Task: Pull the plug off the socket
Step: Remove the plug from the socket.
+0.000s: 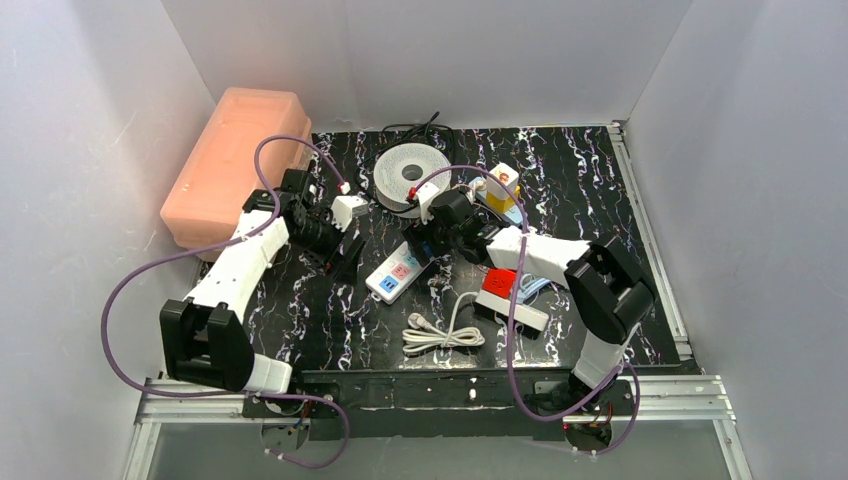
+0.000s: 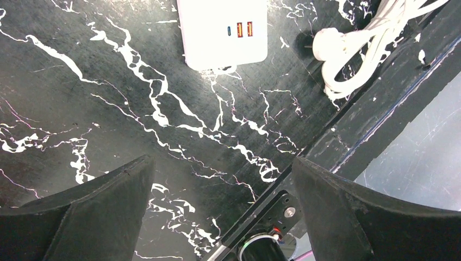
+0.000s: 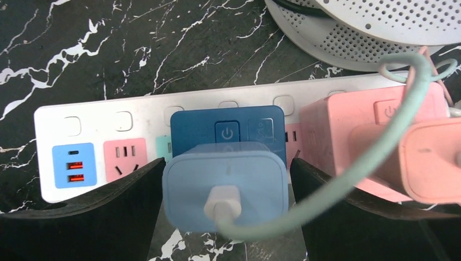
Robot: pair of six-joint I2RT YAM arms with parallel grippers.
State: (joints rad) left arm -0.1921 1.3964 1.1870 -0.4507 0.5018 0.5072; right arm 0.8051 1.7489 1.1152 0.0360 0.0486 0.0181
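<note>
The fingers (image 3: 114, 209) of the right gripper (image 3: 226, 163) are wide apart, one just beside each side of the light blue plug (image 3: 225, 187). They are not squeezing it yet. The plug sits in a dark blue adapter (image 3: 195, 125) in the middle of the white power strip (image 3: 136, 111), so it is not out yet. Grabbing and pulling are left. The left gripper (image 2: 222, 163) is wide apart too, holding nothing, with the strip's end at its 12 o'clock. I see no words, only a power sign (image 3: 227, 132) on the adapter.
</note>
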